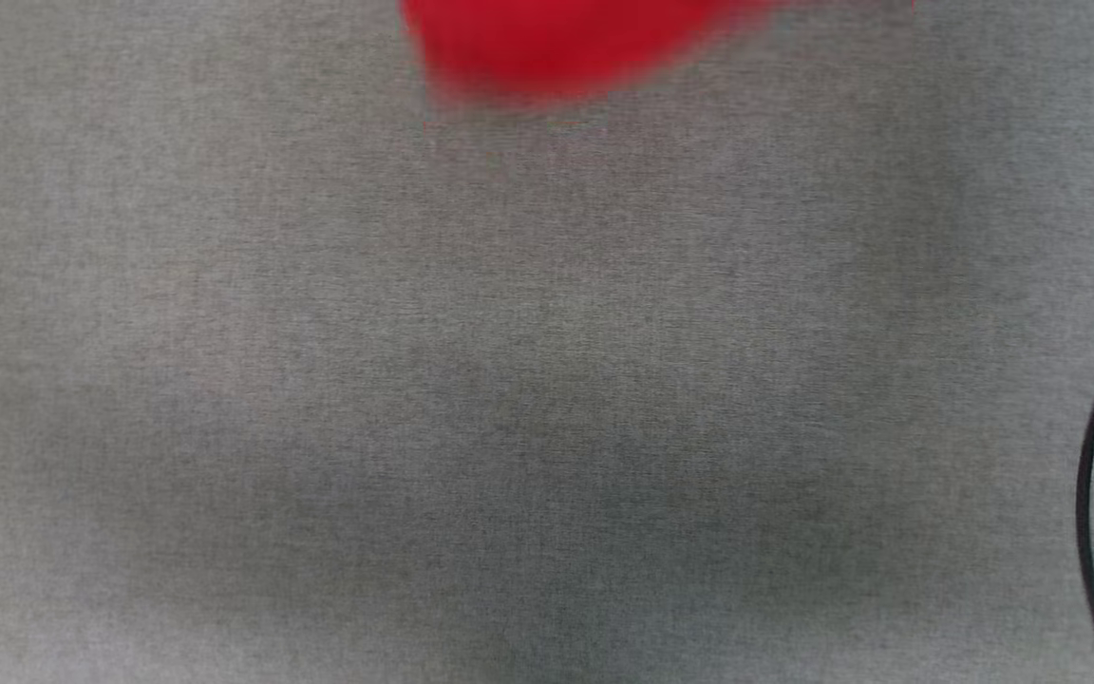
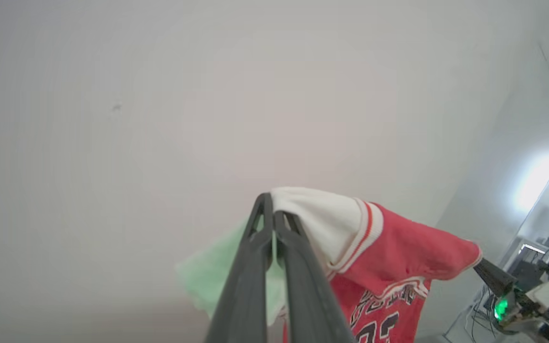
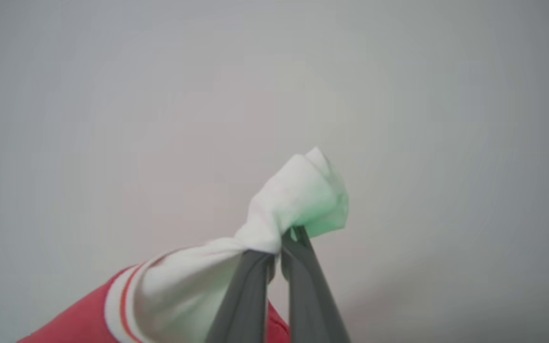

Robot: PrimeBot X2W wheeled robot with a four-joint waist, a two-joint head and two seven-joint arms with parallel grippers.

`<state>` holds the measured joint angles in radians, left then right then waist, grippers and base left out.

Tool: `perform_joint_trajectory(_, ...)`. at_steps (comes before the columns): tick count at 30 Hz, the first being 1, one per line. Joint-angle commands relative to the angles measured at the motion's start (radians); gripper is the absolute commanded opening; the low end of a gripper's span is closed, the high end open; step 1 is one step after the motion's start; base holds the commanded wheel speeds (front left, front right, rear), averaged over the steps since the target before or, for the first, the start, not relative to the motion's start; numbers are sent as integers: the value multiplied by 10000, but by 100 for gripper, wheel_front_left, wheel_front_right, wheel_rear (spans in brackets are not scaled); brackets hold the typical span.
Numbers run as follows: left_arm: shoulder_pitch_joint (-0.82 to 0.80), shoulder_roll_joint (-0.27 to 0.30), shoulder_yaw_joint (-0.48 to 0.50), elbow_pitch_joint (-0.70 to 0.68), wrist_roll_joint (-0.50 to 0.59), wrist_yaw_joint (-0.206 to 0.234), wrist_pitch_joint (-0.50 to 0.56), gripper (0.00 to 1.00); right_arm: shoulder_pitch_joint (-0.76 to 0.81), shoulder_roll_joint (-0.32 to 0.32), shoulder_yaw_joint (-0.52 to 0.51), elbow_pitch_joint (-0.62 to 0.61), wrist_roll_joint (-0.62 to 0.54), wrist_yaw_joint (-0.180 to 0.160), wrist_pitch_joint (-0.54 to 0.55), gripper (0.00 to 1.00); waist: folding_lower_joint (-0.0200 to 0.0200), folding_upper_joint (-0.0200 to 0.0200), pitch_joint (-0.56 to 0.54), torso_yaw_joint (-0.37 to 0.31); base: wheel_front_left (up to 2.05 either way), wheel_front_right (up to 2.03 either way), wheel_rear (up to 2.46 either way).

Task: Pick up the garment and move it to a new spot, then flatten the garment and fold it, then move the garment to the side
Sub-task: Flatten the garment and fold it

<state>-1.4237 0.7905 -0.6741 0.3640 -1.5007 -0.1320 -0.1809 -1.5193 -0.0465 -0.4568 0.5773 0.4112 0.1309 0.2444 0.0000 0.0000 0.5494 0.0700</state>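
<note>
Pinching the garment (image 2: 398, 252) are left hand (image 2: 270, 206), right hand (image 3: 285, 242).

Sleeve of garment (image 2: 398, 252) pinched by left end effector (image 2: 272, 212), fingers pressed together; other sleeve pinched by right end effector (image 3: 288, 238).

You have the red soft-cloth T-shirt (image 2: 398, 257) lifted clear, hanging crumpled by its two white short sleeves (image 3: 298, 195), each bunched at its tip. Red-and-white striped trim edges the sleeve seams and collar. Black-and-white chest lettering shows in your left wrist view.
</note>
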Motion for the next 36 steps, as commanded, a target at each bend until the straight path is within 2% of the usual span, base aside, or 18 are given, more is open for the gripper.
perform_joint_trajectory(1, -300, 66, 148, 85, -77, 29, -79, 0, -303, -74, -57, 197, -136, -6, -282, 0, 0, 0, -27, -31, 0, 0, 0)
perform_joint_trajectory(4, -852, -169, 256, 125, -438, 29, 74, 0, -1175, -72, -353, 1074, -544, -6, -907, 0, 0, 0, -147, -31, 0, 0, 0)
perform_joint_trajectory(6, -830, -132, 183, -63, -543, 27, 326, 0, -1360, -72, -577, 1436, -860, -6, -974, 0, 0, 0, -242, -46, 0, 0, 0)
perform_joint_trajectory(9, -23, -4, -236, -494, -723, 27, 759, 0, -945, -56, -692, 1600, -1370, -4, -575, 0, 0, 0, -409, -54, 0, 0, 0)
perform_joint_trajectory(12, 1071, 167, -535, -988, -1078, 27, 1126, 0, 170, -53, -659, 1141, -1716, -4, 279, 0, 0, 0, -598, -45, 0, 0, 0)
perform_joint_trajectory(17, 3395, 359, -1156, -1786, -1337, 27, 1319, 0, 3103, -107, -357, -912, -1801, -4, 2307, 0, 0, 0, -976, -24, 0, 0, 0)
perform_joint_trajectory(24, 6036, 861, -2263, -2779, -747, 28, 1614, 0, 7941, -343, -168, -5255, -1113, -6, 5585, 0, 0, 0, -1578, -76, 0, 0, 0)
perform_joint_trajectory(26, 6639, 978, -2462, -3068, -892, 28, 1568, 0, 9236, -349, -158, -6393, -866, -4, 6416, 0, 0, 0, -1774, -85, 0, 0, 0)
perform_joint_trajectory(31, 7748, 1751, -3065, -3867, -607, 28, 1780, 0, 11850, -353, -405, -8590, -258, -6, 7924, 0, 0, 0, -2159, -89, 0, 0, 0)
perform_joint_trajectory(36, 8553, 2401, -3656, -4555, -186, 28, 1690, 0, 13734, -334, -625, -9881, 239, -4, 8749, 0, 0, 0, -2348, -88, 0, 0, 0)
